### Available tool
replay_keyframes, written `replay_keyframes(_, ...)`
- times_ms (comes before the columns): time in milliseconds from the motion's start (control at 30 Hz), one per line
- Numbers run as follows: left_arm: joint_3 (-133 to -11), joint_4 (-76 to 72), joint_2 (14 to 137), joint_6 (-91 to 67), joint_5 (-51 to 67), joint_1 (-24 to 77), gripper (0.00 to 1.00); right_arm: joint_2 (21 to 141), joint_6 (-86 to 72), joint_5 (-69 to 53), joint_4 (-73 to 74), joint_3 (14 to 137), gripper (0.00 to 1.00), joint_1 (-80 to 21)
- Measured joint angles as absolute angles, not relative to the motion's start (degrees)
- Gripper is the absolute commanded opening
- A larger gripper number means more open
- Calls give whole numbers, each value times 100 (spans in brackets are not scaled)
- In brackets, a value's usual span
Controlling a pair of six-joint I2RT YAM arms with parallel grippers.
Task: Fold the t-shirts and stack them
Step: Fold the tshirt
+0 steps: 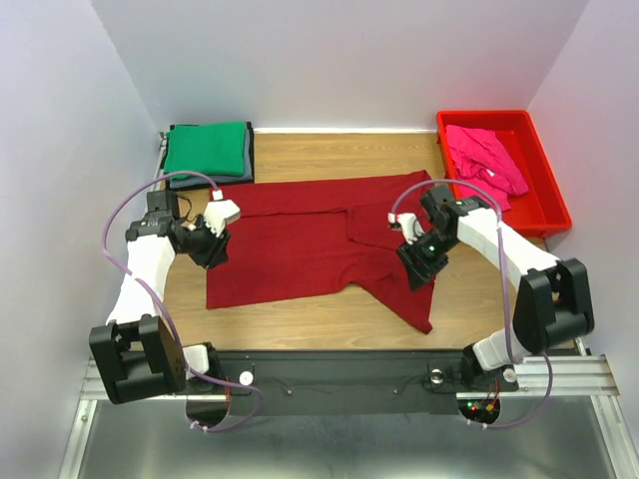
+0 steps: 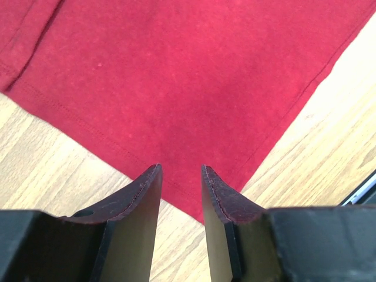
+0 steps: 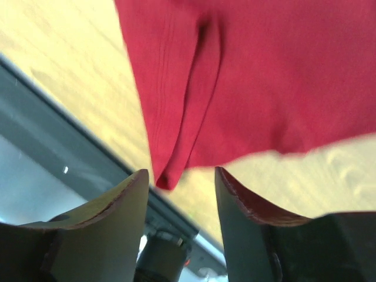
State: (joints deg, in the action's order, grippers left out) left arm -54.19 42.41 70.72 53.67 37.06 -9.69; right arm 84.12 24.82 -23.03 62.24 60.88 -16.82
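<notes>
The maroon t-shirt (image 1: 300, 239) lies spread across the middle of the wooden table, its right side folded over into a flap that reaches toward the near edge. My left gripper (image 1: 212, 253) is open and empty over the shirt's left edge; its wrist view shows the shirt's corner (image 2: 176, 76) just beyond the gripper (image 2: 179, 176). My right gripper (image 1: 415, 273) is open and empty above the right flap (image 3: 264, 76), the gripper (image 3: 181, 179) near a folded tip. The green t-shirt (image 1: 207, 148) lies folded on the dark grey one (image 1: 212, 181) at the back left. The pink t-shirt (image 1: 486, 158) lies crumpled in the tray.
The red plastic tray (image 1: 547, 205) stands at the back right. White walls close in the table on three sides. A dark metal rail (image 1: 329, 371) runs along the near edge and also shows in the right wrist view (image 3: 59, 135).
</notes>
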Motion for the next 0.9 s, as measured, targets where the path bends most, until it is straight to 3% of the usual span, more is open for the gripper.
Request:
replay_keyframes(167, -5402, 4215, 7083, 5365, 3706, -943, 44, 9043, 2370, -2209, 5666, 6420, 63, -2115)
replay_keyframes(667, -5404, 4182, 7140, 5365, 3732, -943, 44, 10016, 2073, -1553, 4681, 6541, 68, -2864)
replay_keyframes(900, -5404, 4180, 7144, 5369, 3747, -943, 44, 10136, 2003, -1424, 4560, 6556, 50, -2864)
